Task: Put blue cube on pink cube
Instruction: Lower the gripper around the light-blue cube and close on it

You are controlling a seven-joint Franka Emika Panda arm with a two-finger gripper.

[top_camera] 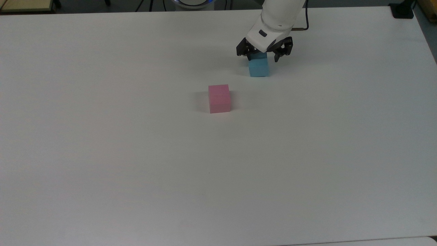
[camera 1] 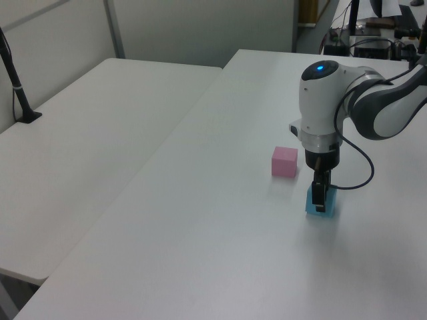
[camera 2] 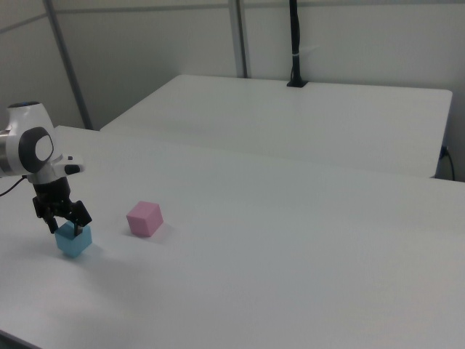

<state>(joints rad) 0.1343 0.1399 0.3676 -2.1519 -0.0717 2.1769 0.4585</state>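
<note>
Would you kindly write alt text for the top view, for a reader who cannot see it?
A white robot arm's open gripper straddles the blue cube near the far edge of a white table. The pink cube sits apart on the table, nearer the camera and toward the top view's left of the blue cube.

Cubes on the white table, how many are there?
2. The blue cube sits right under the gripper; the pink cube stands apart from it on the table, toward the top view's lower left. None looks hidden.
</note>
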